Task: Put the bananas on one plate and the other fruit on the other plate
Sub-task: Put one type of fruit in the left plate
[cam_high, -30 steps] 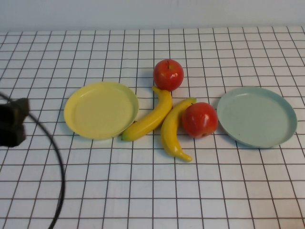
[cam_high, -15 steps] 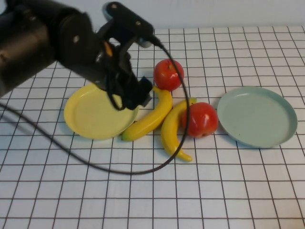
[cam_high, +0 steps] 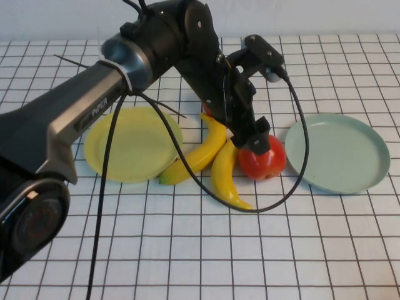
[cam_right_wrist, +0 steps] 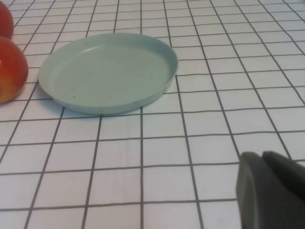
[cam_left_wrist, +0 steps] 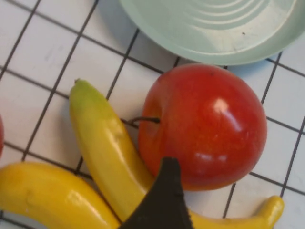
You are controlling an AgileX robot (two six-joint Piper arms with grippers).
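So the left gripper (cam_high: 255, 139) is reaching way across the table and sits right over the near apple (cam_high: 262, 156), the red one wedged between the right-hand banana (cam_high: 226, 170) and the teal plate (cam_high: 337, 152). The wrist view looks pretty much straight down on that apple (cam_left_wrist: 202, 125), with one dark fingertip (cam_left_wrist: 164, 200) showing at the apple's edge where it meets the banana. Only that finger shows, but the jaws stand wide apart and nothing is held yet.

The thing that matters here: the apple lies directly under the gripper, not off to a side, so my guess is the next move is just a straight drop and squeeze. The catch is the banana touching the apple on the side toward the yellow plate (cam_high: 132, 144). Its long axis runs from near the middle of the table toward the robot, right along the apple's flank, so a finger coming down on that side could land on the banana rather than slip between them.

The other banana (cam_high: 199, 153) leans against the yellow plate's rim, and the far apple (cam_high: 206, 109) is mostly hidden behind the arm. Both plates have nothing on them.

The right gripper (cam_right_wrist: 269, 191) is parked low over the table near the teal plate (cam_right_wrist: 107, 71), fingers pressed together, empty. It looks closer to this apple's side of the table, but the left arm is the one already on it.
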